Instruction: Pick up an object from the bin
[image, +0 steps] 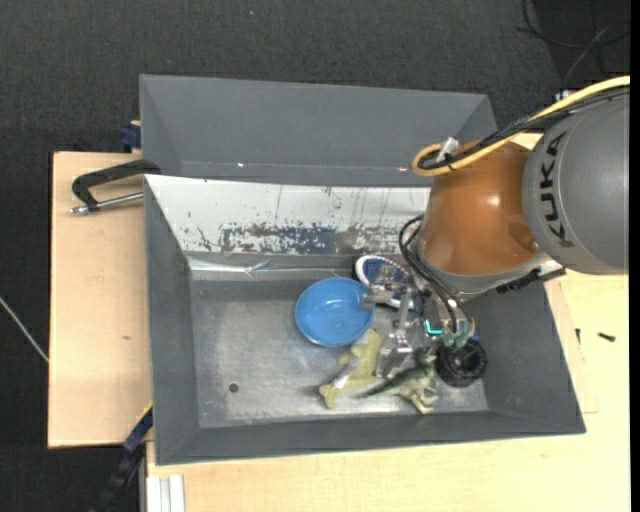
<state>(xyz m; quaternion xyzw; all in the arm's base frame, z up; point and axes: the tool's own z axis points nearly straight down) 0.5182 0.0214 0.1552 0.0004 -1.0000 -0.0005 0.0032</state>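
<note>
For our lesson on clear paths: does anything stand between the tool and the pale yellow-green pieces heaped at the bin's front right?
Nothing visible does. The tool sits right above the pale yellow-green heap. The blue bowl lies beside it toward the view's left, the black round thing toward the right, neither in between.

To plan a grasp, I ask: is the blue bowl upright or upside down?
Upright. The bowl shows its hollow inside, with the rim facing up.
</note>
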